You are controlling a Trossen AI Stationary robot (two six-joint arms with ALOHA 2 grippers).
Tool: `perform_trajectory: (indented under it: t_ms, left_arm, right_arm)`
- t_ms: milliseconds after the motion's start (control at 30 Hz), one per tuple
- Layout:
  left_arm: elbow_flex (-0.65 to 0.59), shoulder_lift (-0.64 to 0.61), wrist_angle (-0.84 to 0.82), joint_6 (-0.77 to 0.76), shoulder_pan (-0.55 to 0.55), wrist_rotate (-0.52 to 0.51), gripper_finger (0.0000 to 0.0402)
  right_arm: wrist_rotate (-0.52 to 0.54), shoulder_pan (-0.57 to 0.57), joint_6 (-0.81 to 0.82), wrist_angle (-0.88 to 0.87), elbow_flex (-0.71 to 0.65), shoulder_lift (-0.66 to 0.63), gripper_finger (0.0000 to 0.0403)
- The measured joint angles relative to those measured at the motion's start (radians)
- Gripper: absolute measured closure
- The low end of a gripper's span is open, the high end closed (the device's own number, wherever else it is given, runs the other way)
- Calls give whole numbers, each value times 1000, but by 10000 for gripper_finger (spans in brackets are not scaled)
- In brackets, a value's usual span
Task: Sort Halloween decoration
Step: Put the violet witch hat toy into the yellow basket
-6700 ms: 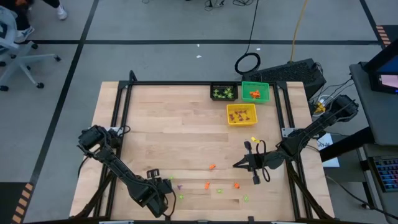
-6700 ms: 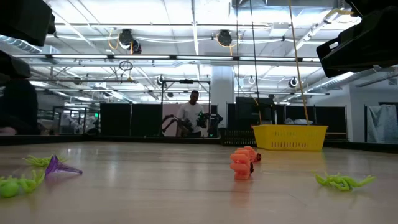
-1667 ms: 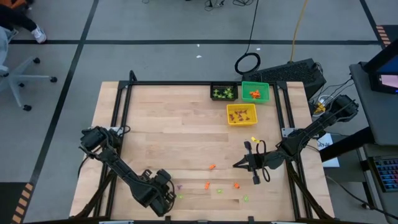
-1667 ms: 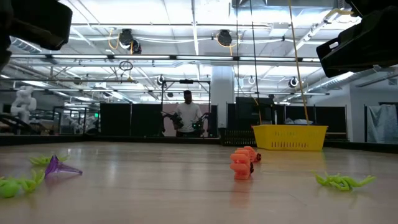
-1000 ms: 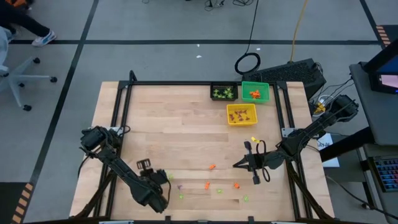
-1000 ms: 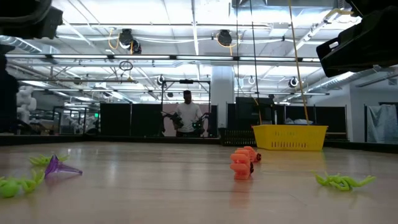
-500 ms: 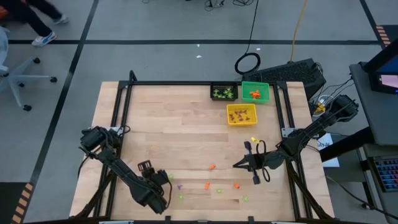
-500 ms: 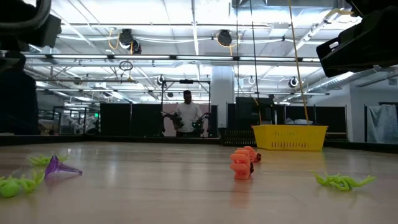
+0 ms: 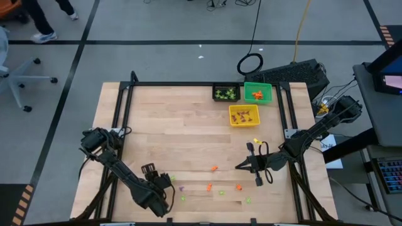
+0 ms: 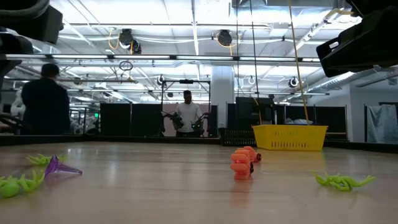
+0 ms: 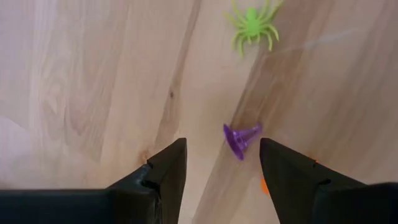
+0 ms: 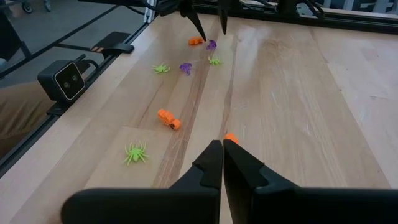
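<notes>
The Halloween decoration lies scattered on the table's near half. A small purple cone (image 11: 242, 138) lies on its side on the wood. My left gripper (image 11: 222, 155) points steeply down over it, open, one finger on each side and neither touching. From the right wrist view the same cone (image 12: 211, 45) sits beside an orange piece (image 12: 196, 41). A light-green spider (image 11: 252, 25) lies just beyond. Near the right edge my right gripper (image 12: 222, 155) waits, shut and empty, above the table (image 9: 242, 166).
Orange pieces (image 9: 214, 168) (image 9: 209, 186) (image 9: 239, 187) and green spiders (image 9: 221, 192) (image 9: 248, 200) lie between the two arms. At the far edge stand a black bin (image 9: 225, 93), a green bin (image 9: 257, 93) and a yellow bin (image 9: 244, 115). People stand beyond the table (image 10: 186, 115).
My left gripper has tipped a little away from straight down over the purple cone. No trinket has moved. A person has walked into the low view's left side behind the table.
</notes>
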Motion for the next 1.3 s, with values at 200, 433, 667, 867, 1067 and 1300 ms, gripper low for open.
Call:
perform_trajectory:
  t_ms: [200,433,667,867,1067,1300]
  left_arm:
    - [-50,0,30,1,-1,9,206]
    - [-96,-6,101,0,-11,10,206]
    - [-97,-4,102,19,-11,6,206]
    - [-98,-2,107,28,-11,8,254]
    - [-98,-2,89,46,-11,16,327]
    - [-99,-2,59,47,-10,10,372]
  right_arm:
    - [0,0,0,0,0,0,403]
    - [0,0,0,0,0,0,403]
    - [0,0,0,0,0,0,403]
    - [0,0,0,0,0,0,403]
    - [-1,0,0,0,0,0,403]
    - [-1,0,0,0,0,0,403]
